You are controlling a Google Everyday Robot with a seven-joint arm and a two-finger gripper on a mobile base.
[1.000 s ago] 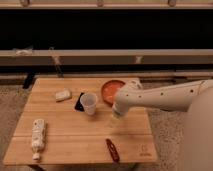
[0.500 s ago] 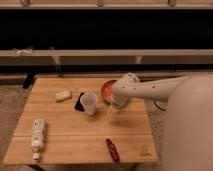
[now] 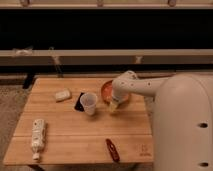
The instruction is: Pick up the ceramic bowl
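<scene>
The ceramic bowl [image 3: 107,91] is a round orange-red bowl at the back right of the wooden table [image 3: 70,131]. Only its left part shows; my white arm covers the rest. My gripper [image 3: 114,105] hangs at the bowl's near rim, just right of the translucent plastic cup [image 3: 89,103]. The gripper's tip looks pale yellow and points down toward the table beside the bowl.
A black flat object [image 3: 79,101] lies behind the cup. A pale small bar [image 3: 63,95] lies at the back left. A white bottle [image 3: 37,137] lies at the front left. A red-brown packet [image 3: 112,150] lies near the front edge. My white body [image 3: 182,125] fills the right.
My arm has swung back toward the bowl, and the gripper has moved from the table's middle right to the bowl's near rim. The objects have not moved.
</scene>
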